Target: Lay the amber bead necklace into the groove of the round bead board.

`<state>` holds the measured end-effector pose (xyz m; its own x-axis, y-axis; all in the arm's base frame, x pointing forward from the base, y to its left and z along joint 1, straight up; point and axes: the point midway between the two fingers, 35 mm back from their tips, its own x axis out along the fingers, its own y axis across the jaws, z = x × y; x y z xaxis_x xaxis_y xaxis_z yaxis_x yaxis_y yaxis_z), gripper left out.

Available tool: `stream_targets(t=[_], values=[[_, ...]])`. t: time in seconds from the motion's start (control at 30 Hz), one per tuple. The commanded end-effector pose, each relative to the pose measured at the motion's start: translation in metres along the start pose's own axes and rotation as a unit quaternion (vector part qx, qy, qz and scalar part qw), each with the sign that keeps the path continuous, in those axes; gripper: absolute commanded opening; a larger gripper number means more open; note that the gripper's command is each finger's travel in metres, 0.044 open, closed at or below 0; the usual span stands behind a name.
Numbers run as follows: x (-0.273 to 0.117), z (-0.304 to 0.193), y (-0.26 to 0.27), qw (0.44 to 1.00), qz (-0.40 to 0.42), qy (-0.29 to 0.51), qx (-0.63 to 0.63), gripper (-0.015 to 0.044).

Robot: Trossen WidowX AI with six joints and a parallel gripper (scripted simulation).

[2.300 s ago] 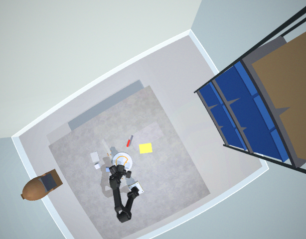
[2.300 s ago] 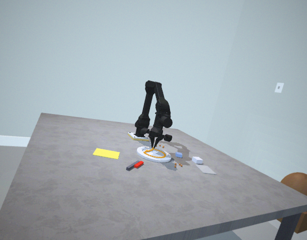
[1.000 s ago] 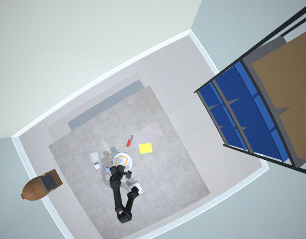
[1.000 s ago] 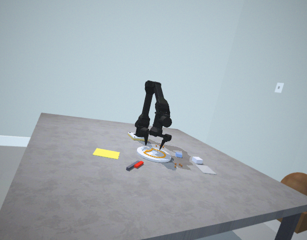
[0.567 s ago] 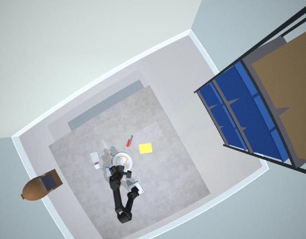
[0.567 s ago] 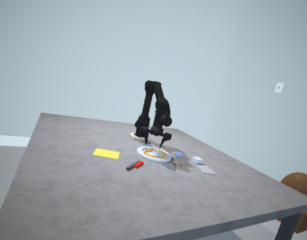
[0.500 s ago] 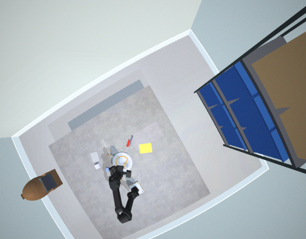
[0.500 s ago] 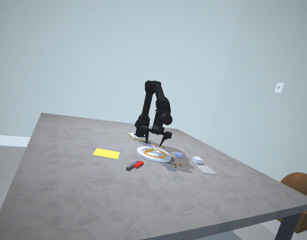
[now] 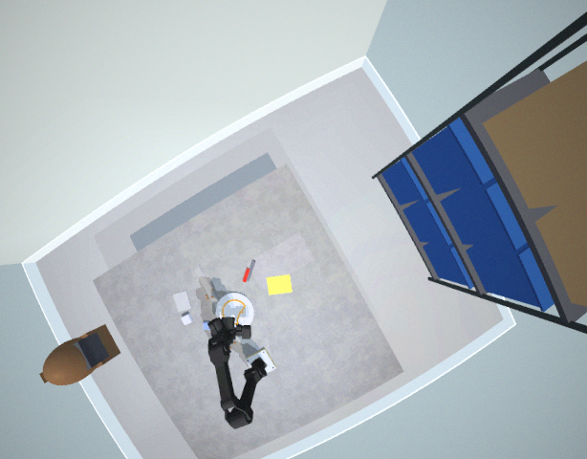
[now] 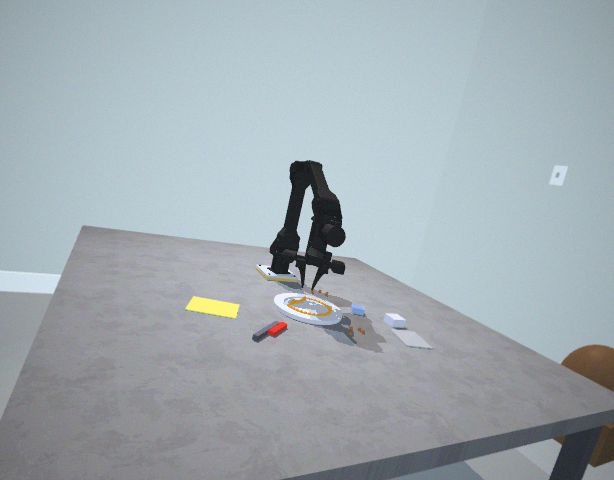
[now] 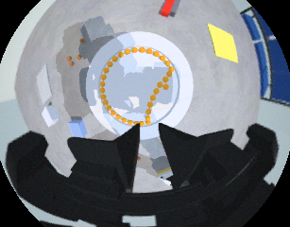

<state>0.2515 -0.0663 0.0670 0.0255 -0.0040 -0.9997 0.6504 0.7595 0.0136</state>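
Note:
The round white bead board [image 9: 250, 309] [image 10: 280, 301] [image 11: 186, 85] lies on the table. The amber bead necklace [image 9: 233, 299] [image 10: 310, 313] [image 11: 102, 83] lies on it. In the wrist view its left and upper parts curve along the ring line; its right part cuts inward across the middle, with one bead beside the strand. My gripper [image 10: 308, 288] [image 11: 148, 125] is partly open, with nothing between its fingers. It hangs above the board's arm-side edge, its tips just beside the necklace's lower end in the wrist view. Whether each bead sits in the groove is too small to tell.
Loose amber beads [image 10: 350, 330] [image 11: 69, 59] lie beside the board, others behind it. A blue block [image 10: 357, 310] [image 11: 77, 128], a white block [image 10: 395, 320] and a pale card [image 10: 412, 338] lie to one side. A red-and-grey stick [image 10: 278, 329] and yellow sheet [image 10: 212, 306] lie on the other.

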Motion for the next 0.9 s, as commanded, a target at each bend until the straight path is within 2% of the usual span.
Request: stream_targets(t=[0.0, 0.8, 0.87], values=[[0.000, 0.001, 0.000, 1.000, 0.001, -0.002, 0.000, 0.0120], [0.031, 0.000, -0.001, 1.000, -0.002, 0.001, -0.003, 0.0120], [0.029, 0.000, 0.000, 1.000, 0.000, 0.001, -0.001, 0.0067]])
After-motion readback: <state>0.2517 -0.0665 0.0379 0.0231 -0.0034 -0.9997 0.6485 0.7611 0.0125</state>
